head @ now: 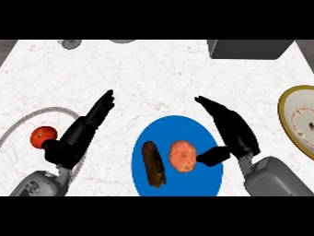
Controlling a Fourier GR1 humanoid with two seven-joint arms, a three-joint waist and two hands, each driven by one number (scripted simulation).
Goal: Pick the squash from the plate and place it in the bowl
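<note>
On the round blue plate (186, 126) lie two things side by side: a dark brown, rough, elongated item (154, 164) at its left part and the round, ribbed orange squash (183, 156) near its middle, a small gap between them. The right hand (230, 131) hangs over the plate's right part, its black fingers stretched toward the far edge of the tabletop and its thumb pointing at the squash, just beside it; it holds nothing. The left hand (84, 129) lies with straight fingers, likewise empty, across the right rim of a clear glass bowl (13, 131), in which sits a smooth red, tomato-like fruit (43, 136). At the right edge stands a pale, gold-rimmed dish (292, 99) with a ring of red dots and a small dark mark at its centre. The white, faintly veined marble tabletop (159, 73) carries a dark grey box (249, 49) at its far right and two small grey objects, too cut off to tell, at the far edge.
</note>
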